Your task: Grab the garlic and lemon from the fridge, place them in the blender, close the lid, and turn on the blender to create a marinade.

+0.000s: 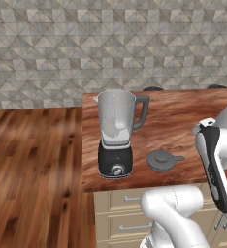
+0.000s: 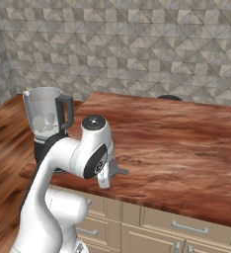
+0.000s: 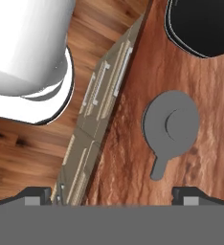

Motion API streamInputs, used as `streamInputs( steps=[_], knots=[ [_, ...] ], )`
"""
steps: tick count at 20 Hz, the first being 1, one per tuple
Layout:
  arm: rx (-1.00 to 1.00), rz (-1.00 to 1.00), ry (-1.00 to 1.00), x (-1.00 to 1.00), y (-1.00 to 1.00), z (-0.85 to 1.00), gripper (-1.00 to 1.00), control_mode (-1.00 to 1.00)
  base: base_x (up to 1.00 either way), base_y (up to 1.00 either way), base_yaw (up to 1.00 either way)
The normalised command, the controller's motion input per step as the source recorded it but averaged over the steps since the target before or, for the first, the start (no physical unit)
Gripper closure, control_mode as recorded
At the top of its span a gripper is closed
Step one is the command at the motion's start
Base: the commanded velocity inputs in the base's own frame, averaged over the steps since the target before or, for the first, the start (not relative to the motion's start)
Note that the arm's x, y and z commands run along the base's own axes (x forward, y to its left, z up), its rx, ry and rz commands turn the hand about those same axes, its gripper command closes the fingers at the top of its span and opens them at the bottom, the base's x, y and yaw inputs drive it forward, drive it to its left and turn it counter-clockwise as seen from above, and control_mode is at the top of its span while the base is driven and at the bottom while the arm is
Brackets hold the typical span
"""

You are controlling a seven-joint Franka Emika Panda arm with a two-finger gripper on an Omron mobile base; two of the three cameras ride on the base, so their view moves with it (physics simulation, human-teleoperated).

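The blender (image 1: pixel 116 133) stands at the counter's front left corner, a clear jar on a black base with a silver knob, its top uncovered. Pale rounded lumps show through the jar wall; I cannot tell garlic from lemon. The blender (image 2: pixel 46 114) also stands behind my arm's elbow. The dark grey lid (image 1: pixel 161 160) lies flat on the counter just right of the base. In the hand view my gripper (image 3: pixel 113 195) hangs open above the counter's front edge, the lid (image 3: pixel 171 124) ahead of the fingertips and the blender base (image 3: pixel 200 24) beyond it. The fridge is out of view.
The reddish wood counter (image 2: pixel 176 143) stretches wide to the right, with tan drawers (image 1: pixel 127 213) under its front edge. Wood floor (image 1: pixel 33 169) lies to the left. A tiled wall (image 1: pixel 110 43) closes the back, where two dark rounded objects (image 1: pixel 153 88) sit.
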Motion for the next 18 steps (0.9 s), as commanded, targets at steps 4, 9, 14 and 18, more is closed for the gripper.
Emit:
streamInputs(
  steps=[4, 9, 14, 18],
  knots=[
    [0.05, 0.07, 0.05, 0.26, 0.00, 0.00, -1.00, -1.00, 0.00, 0.00, 0.00],
    [0.03, 0.00, 0.04, 0.15, 0.00, 0.00, -1.00, -1.00, 0.00, 0.00, 0.00],
    [0.03, -0.01, 0.03, 0.03, 0.00, -0.10, -1.00, -1.00, 0.00, 0.00, 0.00],
    [0.03, -0.03, 0.00, 0.00, 0.01, -0.15, -1.00, -1.00, 0.00, 0.00, 0.00]
  ],
)
